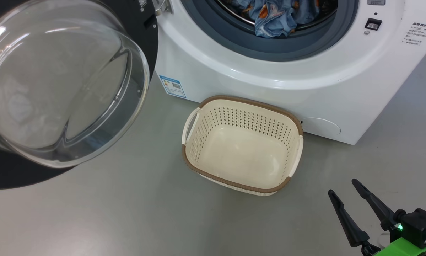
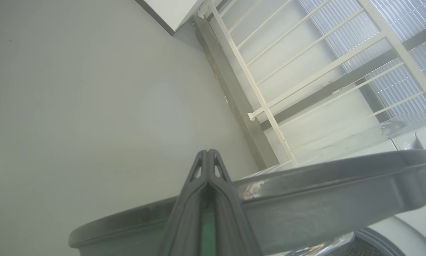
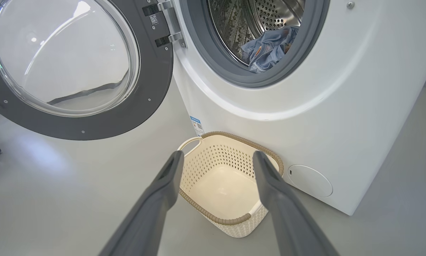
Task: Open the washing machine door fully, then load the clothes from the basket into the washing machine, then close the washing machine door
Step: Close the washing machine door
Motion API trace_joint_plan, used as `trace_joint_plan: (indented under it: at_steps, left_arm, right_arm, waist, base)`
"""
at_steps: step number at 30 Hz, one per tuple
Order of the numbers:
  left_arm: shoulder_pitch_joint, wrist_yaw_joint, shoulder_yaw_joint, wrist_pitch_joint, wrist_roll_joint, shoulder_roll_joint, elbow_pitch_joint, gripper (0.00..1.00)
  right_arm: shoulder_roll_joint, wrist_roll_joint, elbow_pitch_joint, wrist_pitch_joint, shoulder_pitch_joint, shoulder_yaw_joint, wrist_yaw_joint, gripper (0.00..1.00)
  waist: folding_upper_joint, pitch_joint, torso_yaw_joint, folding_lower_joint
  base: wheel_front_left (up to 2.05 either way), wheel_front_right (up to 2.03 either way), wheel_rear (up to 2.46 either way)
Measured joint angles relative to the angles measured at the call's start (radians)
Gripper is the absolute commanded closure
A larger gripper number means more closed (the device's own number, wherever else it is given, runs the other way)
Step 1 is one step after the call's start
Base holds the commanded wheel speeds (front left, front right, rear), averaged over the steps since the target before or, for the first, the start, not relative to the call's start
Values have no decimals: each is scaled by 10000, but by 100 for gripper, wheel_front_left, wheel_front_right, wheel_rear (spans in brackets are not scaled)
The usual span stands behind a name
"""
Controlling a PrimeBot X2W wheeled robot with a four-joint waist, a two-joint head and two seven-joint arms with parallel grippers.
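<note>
The clothes (image 1: 273,17) lay in the washing machine (image 1: 252,78) beyond the spread right gripper (image 1: 342,186), with the basket (image 1: 205,103) empty just ahead of it. The left gripper (image 2: 207,156), pressed together, crossed the rim of the washing machine door (image 2: 305,185). Closing the door called for one steady, sweeping push.

Clothes (image 1: 273,17) lie inside the washing machine (image 1: 252,78), door (image 1: 56,81) swung open, basket (image 1: 252,103) on floor (image 1: 127,213).
</note>
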Motion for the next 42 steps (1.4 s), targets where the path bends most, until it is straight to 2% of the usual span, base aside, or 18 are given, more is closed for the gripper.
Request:
trace_joint_plan:
  at_steps: [13,21,24,29,42]
  left_arm:
    - [494,52,-324,1891,-765,299,-773,100]
    - [1276,92,-648,3375,-1162,523,-1962,100]
    - [1430,88,-765,3868,-1450,454,-2460,100]
    - [1656,40,-1237,4809,-1751,-2,-3214,100]
    - [2365,44,-1607,6709,-2857,213,-5427,100]
  right_arm:
    - [125,0,31,0,-203,-65,0,0]
    - [332,-2,71,0,-138,-109,0,0]
    - [405,-2,77,0,-108,-113,0,0]
    - [495,-2,102,0,-86,-127,0,0]
    - [777,-4,138,0,228,-221,0,0]
  waist:
    - [0,-268,-71,-1]
    - [0,-598,-73,-1]
    - [0,-694,-49,-1]
    - [0,-852,-28,0]
    - [0,-1211,-137,-1]
  base:
    - [0,0,0]
    - [0,0,0]
    - [0,0,0]
    - [0,0,0]
    - [0,0,0]
